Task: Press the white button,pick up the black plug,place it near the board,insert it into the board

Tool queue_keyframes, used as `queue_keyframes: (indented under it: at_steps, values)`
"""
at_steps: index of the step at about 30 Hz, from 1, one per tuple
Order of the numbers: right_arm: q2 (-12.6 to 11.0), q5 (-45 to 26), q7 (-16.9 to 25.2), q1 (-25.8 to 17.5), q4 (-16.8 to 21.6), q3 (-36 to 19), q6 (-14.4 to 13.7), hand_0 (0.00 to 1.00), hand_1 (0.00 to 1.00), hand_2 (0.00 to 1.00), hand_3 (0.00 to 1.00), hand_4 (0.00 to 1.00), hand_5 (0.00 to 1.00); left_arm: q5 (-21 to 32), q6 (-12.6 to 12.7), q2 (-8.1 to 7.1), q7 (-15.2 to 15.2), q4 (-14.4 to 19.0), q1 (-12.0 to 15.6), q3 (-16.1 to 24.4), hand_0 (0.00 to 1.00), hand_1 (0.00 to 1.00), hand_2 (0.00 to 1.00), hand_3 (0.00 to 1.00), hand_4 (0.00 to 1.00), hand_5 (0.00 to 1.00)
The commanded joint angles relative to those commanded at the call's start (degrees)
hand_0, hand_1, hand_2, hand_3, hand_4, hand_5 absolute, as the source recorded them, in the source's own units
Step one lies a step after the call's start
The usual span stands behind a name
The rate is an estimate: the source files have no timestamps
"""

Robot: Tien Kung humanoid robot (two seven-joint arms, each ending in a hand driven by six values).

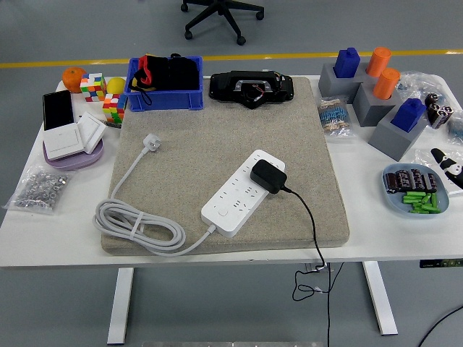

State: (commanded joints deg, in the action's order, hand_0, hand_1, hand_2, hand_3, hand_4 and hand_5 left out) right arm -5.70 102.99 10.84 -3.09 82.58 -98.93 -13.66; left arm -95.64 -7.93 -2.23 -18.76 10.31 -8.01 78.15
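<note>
A white power strip point(239, 196) lies at an angle on a tan mat point(217, 123) in the middle of the table. A black plug point(268, 177) sits in the strip's far end; its black cable point(311, 224) runs off the table's front edge. The strip's white button point(223, 212) is near its front end. Its white cord point(137, 228) is coiled at the mat's front left. Only the tips of my right hand point(448, 162) show at the right edge, spread and empty, far from the strip. My left hand is out of view.
A blue bin point(165, 83) and a black device point(251, 88) stand at the back. Grey blocks with blue and orange pegs point(376, 94) stand at the back right. A blue dish point(412, 189) of small parts is below my hand. Cubes, a phone and switches point(72, 134) are at the left.
</note>
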Motion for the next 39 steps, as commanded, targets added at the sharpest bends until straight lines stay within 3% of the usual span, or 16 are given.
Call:
queue_keyframes:
  at_steps: [21,39]
  values:
    - [1.8,0.5,-1.8,-2.1,2.3,-1.8,1.8,0.837,0.743,0.753,0.775,0.944,0.458,-0.4,0.0,0.04,-0.2,0.0,1.2,0.8,0.701,0.670,0.647,0.651,0.563,0.193]
    - [2.2,0.5,-0.1,-2.1,2.5,-2.0,2.8,0.819,0.725,0.748,0.757,0.921,0.436,-0.7,-0.2,-0.10,-0.3,0.0,1.1,0.9,0.700,0.669,0.647,0.650,0.561,0.193]
